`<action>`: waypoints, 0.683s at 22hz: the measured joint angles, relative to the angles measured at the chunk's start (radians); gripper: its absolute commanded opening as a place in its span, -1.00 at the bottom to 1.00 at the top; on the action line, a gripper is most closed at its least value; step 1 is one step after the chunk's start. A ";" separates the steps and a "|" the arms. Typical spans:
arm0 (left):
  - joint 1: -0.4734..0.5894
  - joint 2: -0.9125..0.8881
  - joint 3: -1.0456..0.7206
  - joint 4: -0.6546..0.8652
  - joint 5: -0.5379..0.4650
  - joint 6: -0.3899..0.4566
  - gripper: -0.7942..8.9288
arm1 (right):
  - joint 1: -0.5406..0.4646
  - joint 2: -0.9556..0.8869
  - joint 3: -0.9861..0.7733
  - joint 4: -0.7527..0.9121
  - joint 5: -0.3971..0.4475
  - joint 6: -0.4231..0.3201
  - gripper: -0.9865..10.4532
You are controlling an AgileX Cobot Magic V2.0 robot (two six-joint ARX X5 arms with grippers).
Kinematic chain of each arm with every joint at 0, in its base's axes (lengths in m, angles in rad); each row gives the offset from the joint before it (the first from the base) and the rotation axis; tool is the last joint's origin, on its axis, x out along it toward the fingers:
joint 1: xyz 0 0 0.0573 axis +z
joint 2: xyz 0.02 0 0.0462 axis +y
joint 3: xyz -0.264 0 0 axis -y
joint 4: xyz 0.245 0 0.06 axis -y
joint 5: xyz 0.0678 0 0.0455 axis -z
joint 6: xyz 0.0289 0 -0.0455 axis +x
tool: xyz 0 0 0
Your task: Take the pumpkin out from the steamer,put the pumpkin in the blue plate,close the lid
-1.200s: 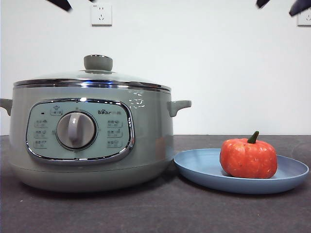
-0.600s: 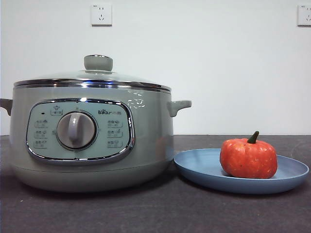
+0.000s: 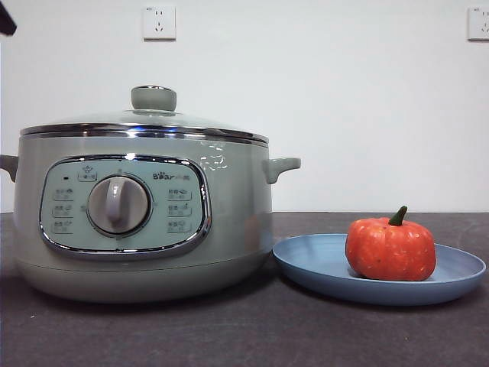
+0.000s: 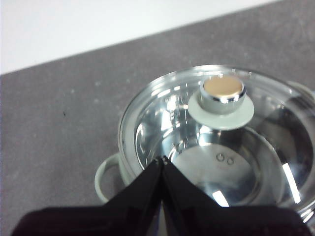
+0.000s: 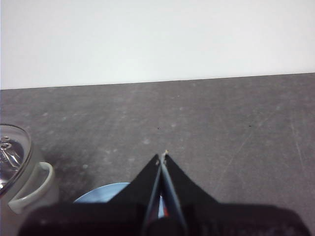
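Note:
The sage-green steamer (image 3: 145, 222) stands at the left of the table with its lid (image 3: 145, 122) seated on the rim, knob (image 3: 153, 98) on top. To its right the orange-red pumpkin (image 3: 390, 248) rests in the blue plate (image 3: 321, 264). My left gripper (image 4: 163, 160) hangs shut and empty above the pot's rim, short of the lid (image 4: 221, 147) and its knob (image 4: 224, 93). My right gripper (image 5: 162, 156) is shut and empty high over the blue plate (image 5: 101, 192), beside the steamer's side handle (image 5: 32, 189). In the front view only a black tip (image 3: 6, 19) shows at the top left corner.
A white wall stands behind the dark grey table (image 3: 244, 336), with sockets (image 3: 159, 21) high on it. The steamer's side handle (image 3: 281, 167) juts toward the plate.
The black arm tips at the top of the front view left the picture, and one tip now shows at the top left corner. Steamer, lid, pumpkin and plate have not moved.

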 measured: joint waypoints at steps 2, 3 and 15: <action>0.000 -0.002 0.000 -0.011 -0.002 0.000 -0.84 | 0.000 0.000 0.000 -0.011 0.000 0.000 -0.86; 0.000 -0.002 0.000 -0.014 -0.002 0.000 -0.84 | 0.000 0.000 0.000 -0.018 -0.001 0.000 -0.86; 0.005 -0.045 0.000 -0.076 -0.011 0.003 -0.84 | 0.000 0.000 0.000 -0.121 -0.001 0.000 -0.86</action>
